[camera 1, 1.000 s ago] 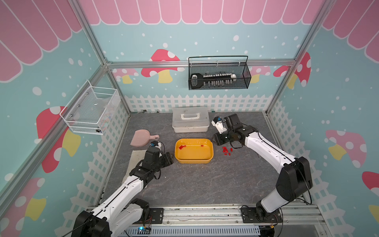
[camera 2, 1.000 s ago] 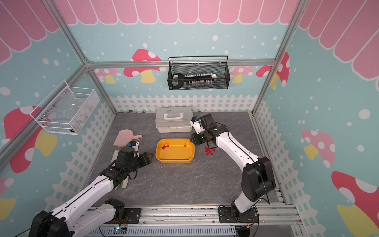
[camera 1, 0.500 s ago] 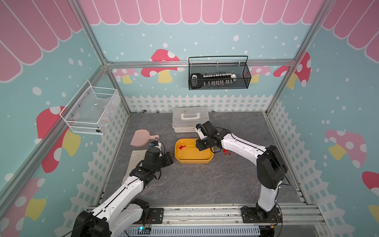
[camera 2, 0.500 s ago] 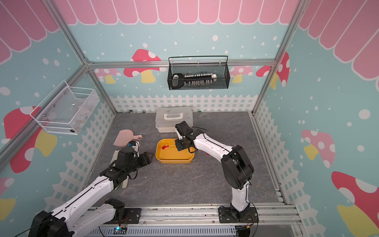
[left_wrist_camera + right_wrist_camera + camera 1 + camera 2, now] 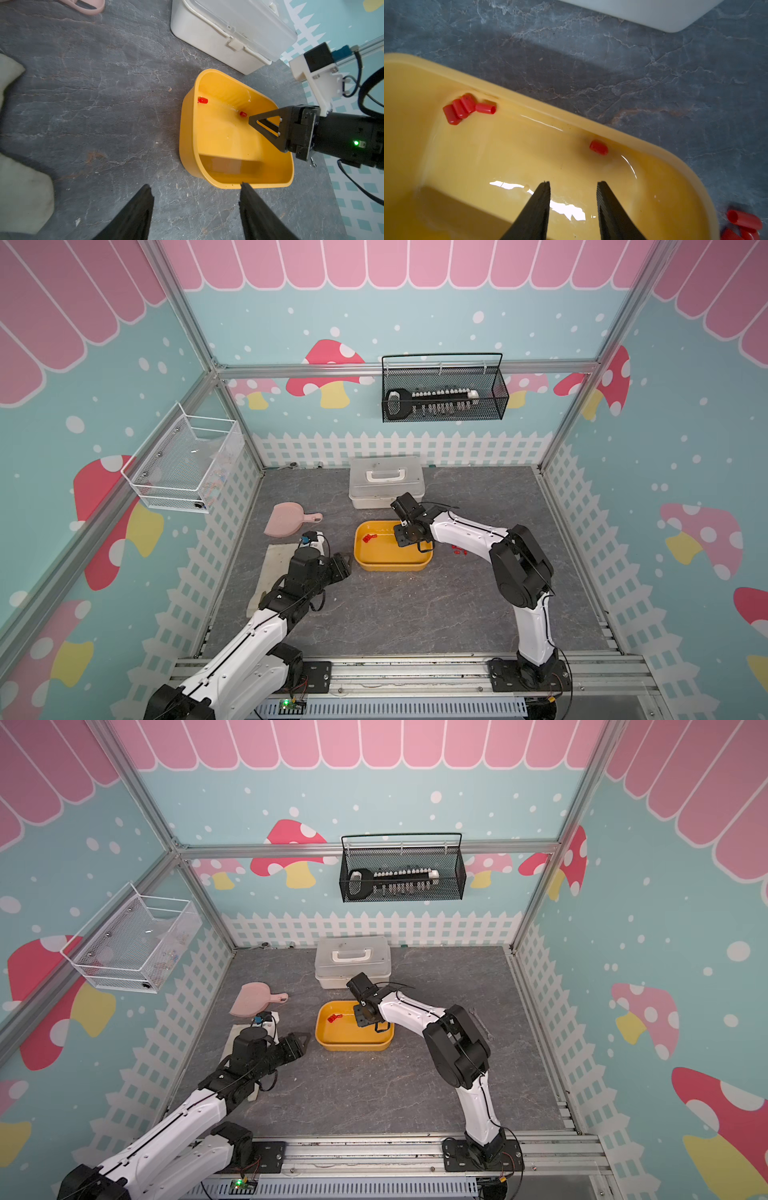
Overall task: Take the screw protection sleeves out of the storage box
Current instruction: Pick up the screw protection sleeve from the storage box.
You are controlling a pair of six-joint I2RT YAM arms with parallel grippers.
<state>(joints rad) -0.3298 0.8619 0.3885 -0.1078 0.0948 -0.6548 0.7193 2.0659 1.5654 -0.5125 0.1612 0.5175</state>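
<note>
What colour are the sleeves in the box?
The sleeves are bright red, clearest in the right wrist view.

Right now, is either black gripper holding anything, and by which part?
Nothing is held. The right gripper stands open and empty over the shallow yellow plastic storage box; the left gripper is open and empty beside it.

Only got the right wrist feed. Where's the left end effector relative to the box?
Observer: The left end effector hovers just off the left end of the storage box, outside it.
Operator: Holding anything?
Observer: No. Its jaws stand open with nothing between them.
</note>
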